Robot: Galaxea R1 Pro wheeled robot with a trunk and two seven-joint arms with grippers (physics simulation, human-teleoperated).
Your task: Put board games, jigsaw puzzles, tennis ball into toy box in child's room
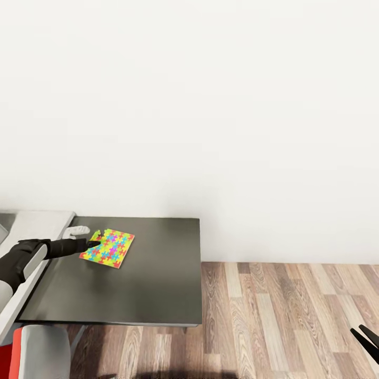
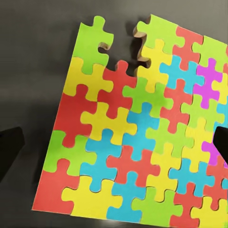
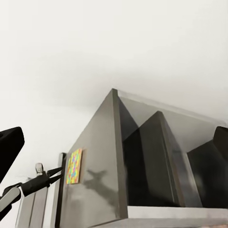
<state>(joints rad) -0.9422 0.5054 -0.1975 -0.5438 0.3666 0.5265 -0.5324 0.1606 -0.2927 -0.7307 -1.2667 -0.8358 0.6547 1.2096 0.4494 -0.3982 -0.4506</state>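
Observation:
One jigsaw puzzle [image 1: 108,248], a thin mosaic slab of yellow, red, green and blue pieces, lies flat on the dark grey table [image 1: 158,284], close to its left back corner. My left gripper [image 1: 95,243] reaches in from the left and hovers over the puzzle's left edge. In the left wrist view the puzzle [image 2: 137,137] is seen close up between two wide-apart dark fingers [image 2: 9,152], so this gripper is open, holding nothing. My right gripper [image 1: 366,338] hangs open over the wood floor at the far right. Its wrist camera sees the puzzle [image 3: 74,165] from afar.
A pale grey desk top [image 1: 31,221] joins the dark table on the left, with the white camera mount of my left wrist seen by the seam. A red and grey chair [image 1: 37,350] stands at the lower left. White wall behind; wood-plank floor [image 1: 284,316] to the right.

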